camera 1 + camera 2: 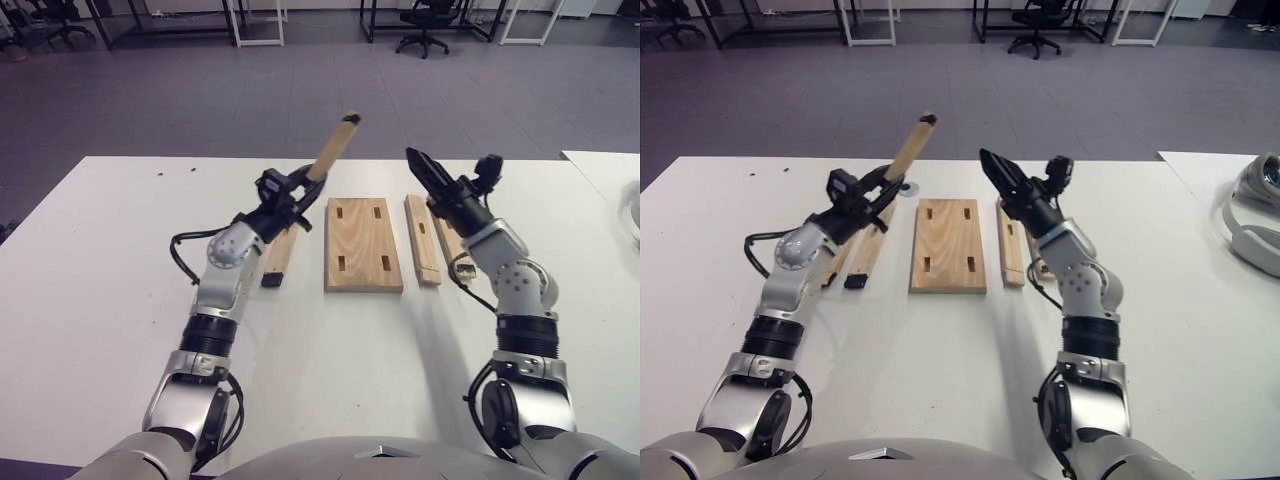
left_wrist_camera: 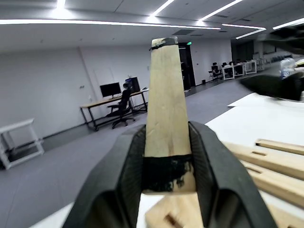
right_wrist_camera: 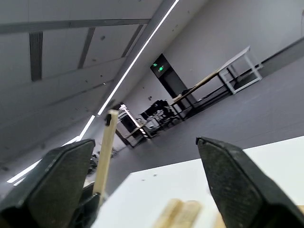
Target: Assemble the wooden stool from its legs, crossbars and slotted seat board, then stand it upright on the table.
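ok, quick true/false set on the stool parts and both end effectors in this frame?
1. The left end effector is shut on a wooden crossbar. True.
2. The seat board stands upright. False: it lies flat on the table, slots up.
3. The right end effector holds a crossbar. False: it is open and empty, raised above the table.
4. A wooden strip lies just right of the seat board. True.
5. The held crossbar sits in a slot. False: it is raised in the air.

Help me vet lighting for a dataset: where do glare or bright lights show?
Left eye view: the table is evenly lit, without glare. Left wrist view: bright ceiling strips shine above the held crossbar. Right wrist view: one long light strip runs overhead.
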Motion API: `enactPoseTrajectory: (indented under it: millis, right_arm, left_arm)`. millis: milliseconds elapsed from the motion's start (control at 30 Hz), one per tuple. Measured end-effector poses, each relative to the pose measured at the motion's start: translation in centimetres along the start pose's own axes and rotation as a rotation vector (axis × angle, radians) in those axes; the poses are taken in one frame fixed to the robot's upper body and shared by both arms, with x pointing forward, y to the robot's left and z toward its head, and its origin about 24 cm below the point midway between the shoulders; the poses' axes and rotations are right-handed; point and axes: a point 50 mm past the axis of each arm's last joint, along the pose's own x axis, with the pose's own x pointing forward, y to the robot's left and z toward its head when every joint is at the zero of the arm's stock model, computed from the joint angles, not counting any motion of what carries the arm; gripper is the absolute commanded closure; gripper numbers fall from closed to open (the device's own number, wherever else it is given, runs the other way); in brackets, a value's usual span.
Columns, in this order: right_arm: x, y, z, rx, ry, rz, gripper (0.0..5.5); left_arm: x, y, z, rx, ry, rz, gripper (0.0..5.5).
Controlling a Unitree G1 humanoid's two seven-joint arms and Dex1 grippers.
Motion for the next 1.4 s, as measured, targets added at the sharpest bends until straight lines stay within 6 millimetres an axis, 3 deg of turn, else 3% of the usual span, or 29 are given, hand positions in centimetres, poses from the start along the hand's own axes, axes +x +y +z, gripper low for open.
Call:
enactPoseTrajectory:
  millis: [100,200,600,767,867,933,967,1033,1200,1400]
  right_arm:
    - [1.5,1.9,-0.2,0.057,-0.017,0.055,2.35]
    - [2.0,2.5,0.1,0.094,-0.048,0.049,2.86]
    - [1.9,2.7,0.8,0.137,-0.022,0.040,5.05]
    - [2.0,3.0,0.7,0.137,-0.015,0.056,5.08]
    - [1.8,2.9,1.2,0.073,-0.056,0.033,5.09]
    - [1.0,1.7,2.6,-0.051,-0.135,-0.044,5.09]
    - [-0.4,-0.3,3.5,-0.139,-0.168,-0.157,5.09]
    - [-2.2,-3.3,3.9,-0.245,-0.176,-0.317,5.09]
    - [-5.8,-9.7,1.5,-0.322,-0.079,-0.601,5.09]
    - [-6.1,-10.9,1.9,-0.356,-0.122,-0.623,5.09]
  left_arm:
    - [0.8,-0.8,1.2,0.049,-0.032,-0.054,4.21]
    - [1.0,-1.3,1.8,0.071,-0.049,-0.092,4.21]
    - [0.6,-2.0,1.3,0.107,-0.010,-0.168,4.21]
    - [0.4,-1.8,1.2,0.117,0.002,-0.175,4.21]
    - [0.3,-1.7,0.8,0.142,0.049,-0.177,3.56]
    - [-0.1,-1.3,-0.7,0.142,0.141,-0.139,3.08]
    - [-0.6,-0.7,-1.8,0.118,0.204,-0.097,2.83]
    - [-0.8,-0.2,-2.1,0.091,0.213,-0.024,2.79]
    - [-1.4,0.3,-2.9,-0.048,0.213,0.185,2.79]
    - [-2.3,1.0,-2.7,-0.097,0.193,0.264,2.79]
